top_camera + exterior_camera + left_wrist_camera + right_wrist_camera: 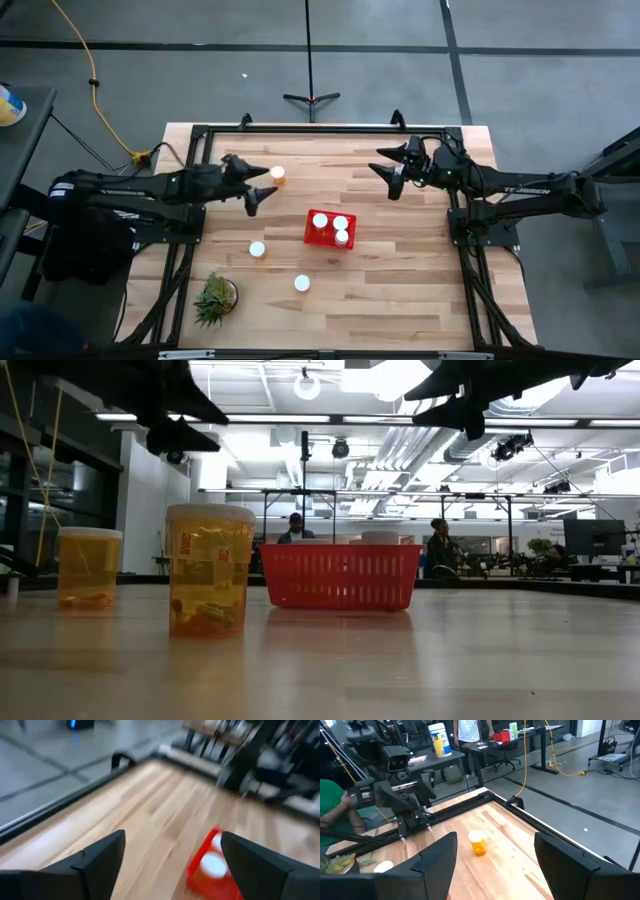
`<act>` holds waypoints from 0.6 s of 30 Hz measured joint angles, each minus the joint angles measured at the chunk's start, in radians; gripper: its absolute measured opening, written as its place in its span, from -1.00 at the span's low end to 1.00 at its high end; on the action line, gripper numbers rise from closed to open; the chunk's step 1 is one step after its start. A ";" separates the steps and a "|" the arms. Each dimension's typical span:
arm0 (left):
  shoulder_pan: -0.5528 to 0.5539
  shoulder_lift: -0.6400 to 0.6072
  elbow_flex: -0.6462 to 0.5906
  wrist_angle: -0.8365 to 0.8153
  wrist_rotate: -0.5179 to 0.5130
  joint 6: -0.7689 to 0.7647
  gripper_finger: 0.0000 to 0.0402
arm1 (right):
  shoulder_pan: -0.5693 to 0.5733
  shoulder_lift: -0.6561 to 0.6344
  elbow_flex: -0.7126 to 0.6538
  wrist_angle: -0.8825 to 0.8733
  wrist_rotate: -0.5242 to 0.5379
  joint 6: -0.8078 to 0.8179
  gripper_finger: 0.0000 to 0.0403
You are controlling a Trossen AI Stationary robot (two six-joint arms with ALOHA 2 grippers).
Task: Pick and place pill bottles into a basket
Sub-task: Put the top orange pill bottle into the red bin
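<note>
Counting three pill bottles already inside the basket at table centre; three left out: one near the far edge just beside the left gripper, two nearer the front. Left gripper spread wide and empty, raised above the table. Right gripper likewise spread, empty, parked toward the far right. Judged next step: far bottle, taken by left. Best lowered straight over the cap, closed on the body below it. Black frame rail close behind; open wood toward basket. Plant well apart.
</note>
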 joint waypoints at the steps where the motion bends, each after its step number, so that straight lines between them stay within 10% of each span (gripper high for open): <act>1: 0.008 0.030 0.033 -0.055 0.003 0.002 0.85 | 0.000 0.000 0.000 -0.003 0.005 0.000 0.27; 7: 0.146 0.214 0.241 -0.370 0.141 0.014 0.84 | 0.000 0.000 0.000 -0.034 0.032 0.000 0.27; 18: 0.381 0.459 0.379 -0.405 0.422 0.361 0.71 | 0.000 0.001 0.002 -0.063 0.032 0.000 0.27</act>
